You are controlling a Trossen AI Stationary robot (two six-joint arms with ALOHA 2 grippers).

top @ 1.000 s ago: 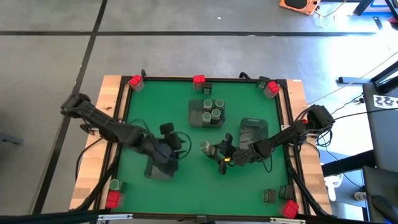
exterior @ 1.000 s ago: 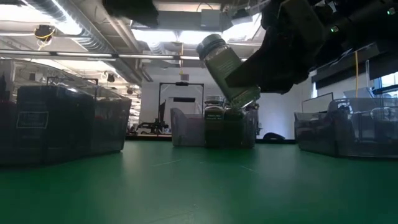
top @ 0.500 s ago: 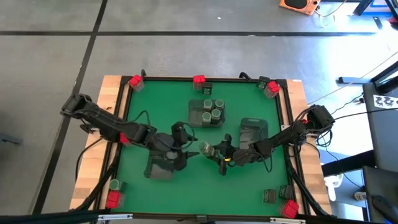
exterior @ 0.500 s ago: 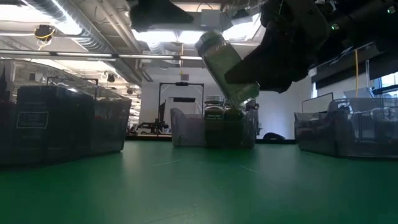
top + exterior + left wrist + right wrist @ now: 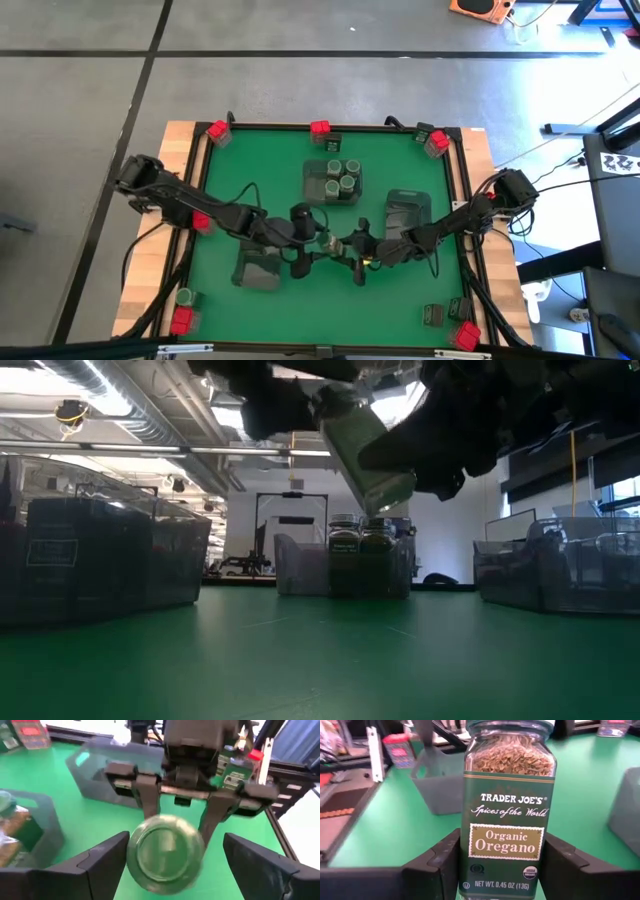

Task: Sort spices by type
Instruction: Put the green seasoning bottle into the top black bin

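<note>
Right tool gripping jar — left tool spread

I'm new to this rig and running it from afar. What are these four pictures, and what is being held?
Two dark robot arms work over a green table. One picture looks down from above, one looks level along the tabletop, and two sit on the wrists. The right tool grips a jar labelled oregano, lifted off the table. The left tool is open, its fingers either side of the jar's lid. A grey tray holds more jars; red boxes sit at the edges.
</note>
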